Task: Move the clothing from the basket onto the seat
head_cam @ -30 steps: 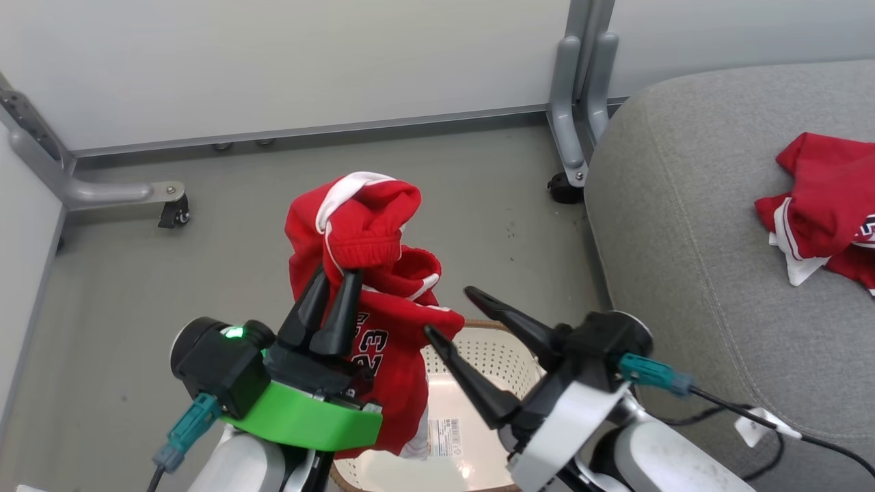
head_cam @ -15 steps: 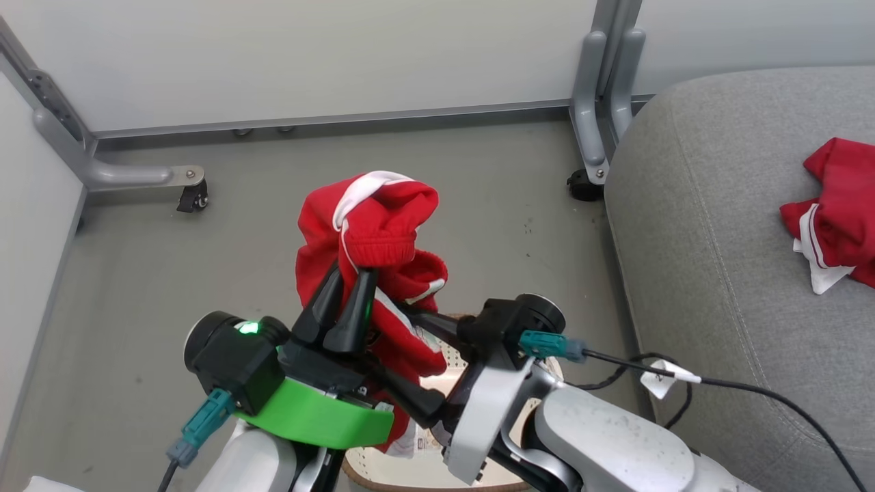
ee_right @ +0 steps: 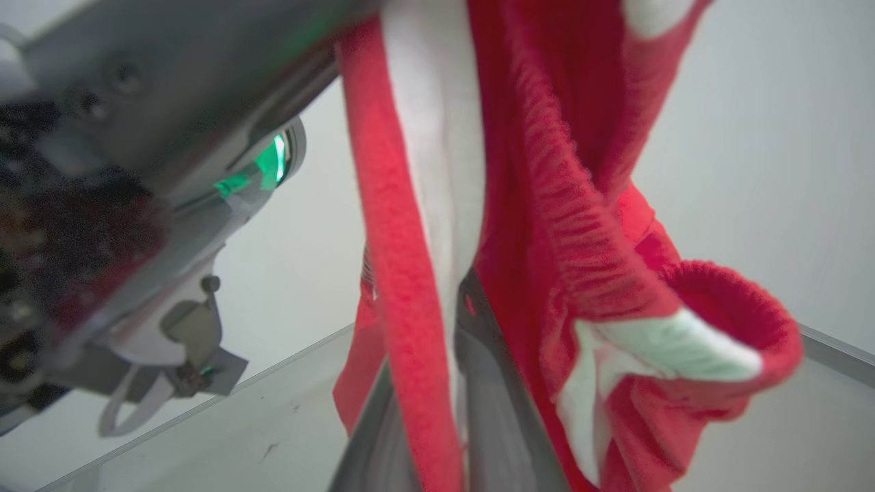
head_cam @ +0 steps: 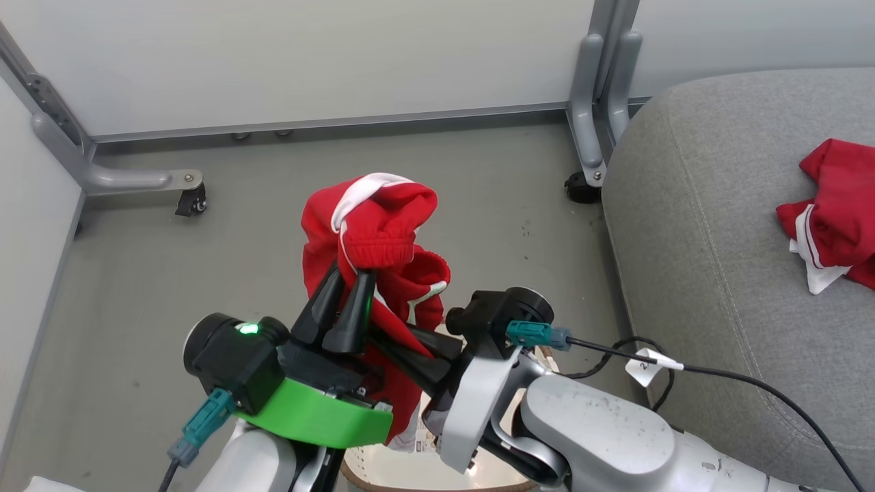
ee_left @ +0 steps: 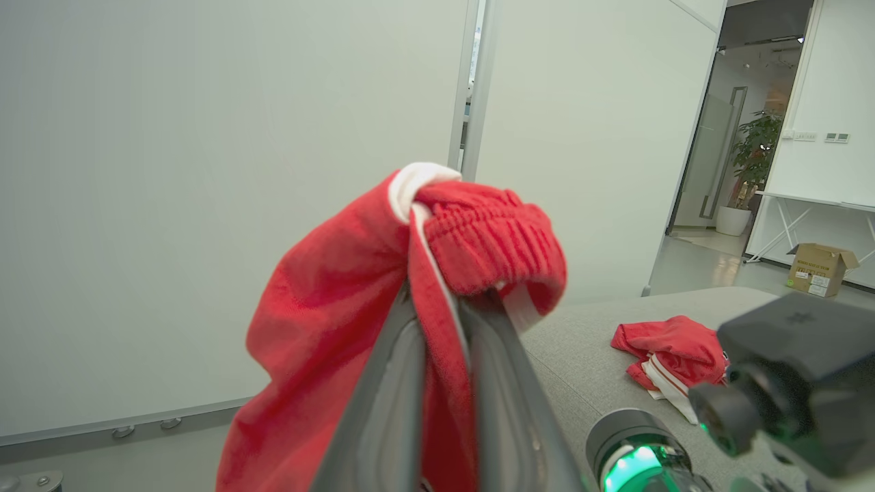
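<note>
Red clothing (head_cam: 372, 225) with white trim hangs bunched above the basket. My left gripper (head_cam: 350, 273) is shut on its elastic waistband, fingers pointing up; the left wrist view shows the cloth (ee_left: 478, 232) draped over the fingertips. My right gripper (head_cam: 383, 338) reaches in from the right and is shut on the hanging part just below, with a red and white strip (ee_right: 424, 205) pinched between its fingers. The cream basket (head_cam: 410, 468) peeks out under both arms at the bottom edge. A second red garment (head_cam: 834, 212) lies on the grey seat (head_cam: 718, 273) to the right.
Grey metal frame legs with casters stand on the floor at the left (head_cam: 191, 201) and beside the seat (head_cam: 581, 188). Pale partition walls close off the back. A black cable with a white tag (head_cam: 642, 359) trails from my right wrist over the seat's edge.
My right gripper, open over the basket a second ago, has swung left to the hanging garment and closed on it. The left gripper kept its hold. The camera shifted slightly.
</note>
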